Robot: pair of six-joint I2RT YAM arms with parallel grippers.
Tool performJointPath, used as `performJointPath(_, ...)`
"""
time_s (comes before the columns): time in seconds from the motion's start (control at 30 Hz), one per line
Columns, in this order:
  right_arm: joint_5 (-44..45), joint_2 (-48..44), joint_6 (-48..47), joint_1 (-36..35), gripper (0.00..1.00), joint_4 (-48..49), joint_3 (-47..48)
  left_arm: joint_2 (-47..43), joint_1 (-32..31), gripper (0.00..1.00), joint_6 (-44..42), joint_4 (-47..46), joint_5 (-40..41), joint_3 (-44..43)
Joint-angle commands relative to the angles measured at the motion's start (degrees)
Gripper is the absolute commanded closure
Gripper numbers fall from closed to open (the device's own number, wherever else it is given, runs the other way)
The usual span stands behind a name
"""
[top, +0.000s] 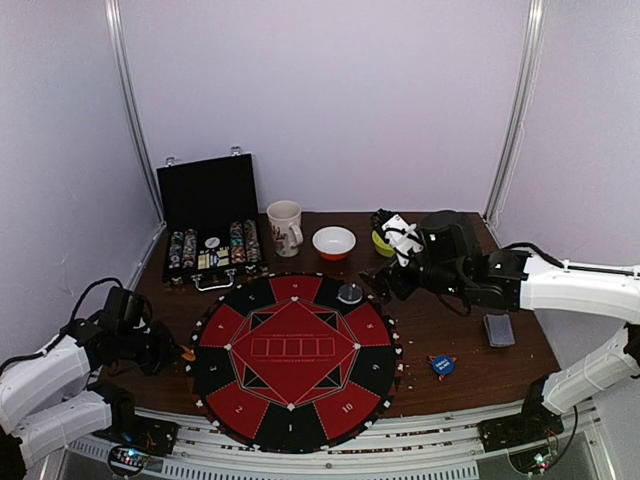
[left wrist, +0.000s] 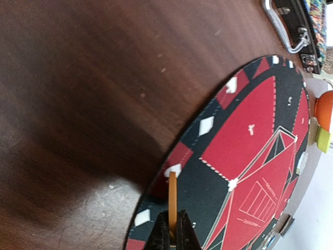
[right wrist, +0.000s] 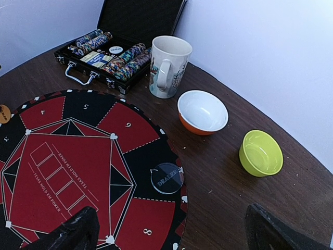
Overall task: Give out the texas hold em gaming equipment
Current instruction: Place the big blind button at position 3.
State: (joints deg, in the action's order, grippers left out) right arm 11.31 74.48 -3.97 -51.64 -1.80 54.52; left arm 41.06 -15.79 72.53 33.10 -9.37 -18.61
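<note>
**Left fingers clamped on orange disc at the mat's edge**

The left fingers [left wrist: 183,235] are pressed together on an orange disc [left wrist: 172,200]. The disc is held on edge and sticks out ahead of the tips, over the rim of the round mat [left wrist: 250,156]. I cannot tell whether it touches the mat. The bare wooden surface [left wrist: 78,104] lies beside them.

The right fingers [right wrist: 73,233] stand wide apart and hold nothing. They hang above the mat's far side. Just ahead of them, in line with the gap, a dark dealer disc [right wrist: 166,178] lies flat on the mat near its rim. Farther ahead a white-lined bowl [right wrist: 203,112] and a green bowl [right wrist: 260,152] sit on the surface. A mug [right wrist: 167,66] stands beyond those. Past the mug is the open case [right wrist: 143,13], with chips [right wrist: 122,60] in rows inside.

Behind the right fingers, back along their arm, the cards [top: 498,329] lie stacked on the surface, with a blue disc [top: 442,365] near them
</note>
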Motion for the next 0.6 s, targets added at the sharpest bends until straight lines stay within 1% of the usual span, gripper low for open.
performJointPath(0.0, 0.11, 0.15, 2.32, 1.04, 0.0, -5.23, 3.28, -0.35, 0.26, 1.0, 2.92, -0.43, -1.41, 3.15)
performJointPath(0.1, 0.6, 1.06, 4.55, 1.88, 0.0, -11.64, 5.7, 1.16, 0.25, 1.0, 1.02, 0.79, -1.23, 1.35)
performJointPath(0.23, 2.67, 1.65, 8.5, 3.25, 0.0, -20.46, 8.67, 0.71, 0.29, 1.0, 1.57, 0.77, -1.34, 1.46)
performJointPath(0.37, 5.51, 1.59, 13.2, 4.86, 0.0, -30.19, 10.28, 0.95, 0.26, 1.0, 1.7, 0.75, -1.79, 2.33)
performJointPath(0.43, 6.29, 2.24, 17.24, 6.44, 0.0, -35.7, 11.0, 0.95, 0.28, 1.0, 1.61, 0.57, -1.33, 2.16)
performJointPath(0.53, 2.78, 4.68, 23.7, 10.59, 0.0, -47.49, 11.78, 1.04, 0.24, 1.0, 1.39, 0.64, -1.42, 2.04)
performJointPath(0.57, 0.25, 5.16, 25.24, 11.31, 0.0, -50.33, 10.74, 1.06, 0.26, 0.96, 1.38, 0.69, -1.56, 2.39)
